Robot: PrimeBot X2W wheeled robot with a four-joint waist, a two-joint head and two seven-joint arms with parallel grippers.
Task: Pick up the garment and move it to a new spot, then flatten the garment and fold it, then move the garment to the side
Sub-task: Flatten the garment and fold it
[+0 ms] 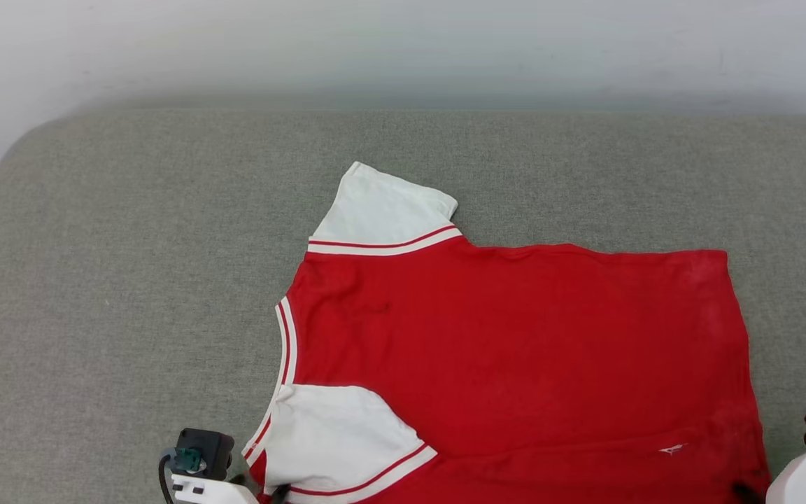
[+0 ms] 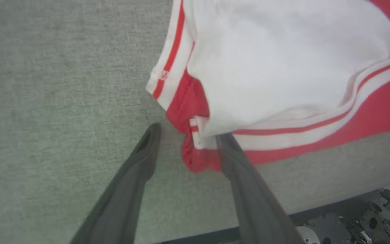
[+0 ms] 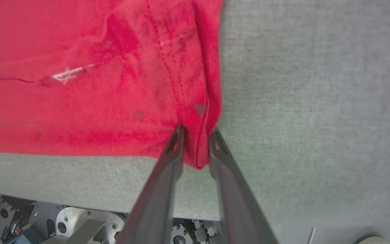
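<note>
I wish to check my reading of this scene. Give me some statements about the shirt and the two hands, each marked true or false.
1. The shirt has its collar toward the robot's left. True.
2. Both sleeves are spread outward. False: the near sleeve is folded over the red body; the far sleeve is spread.
3. The left hand is open. True.
4. The right hand is at the collar. False: its fingers flank a hem corner.
5. The shirt lies on bare wood. False: it lies on grey cloth.
</note>
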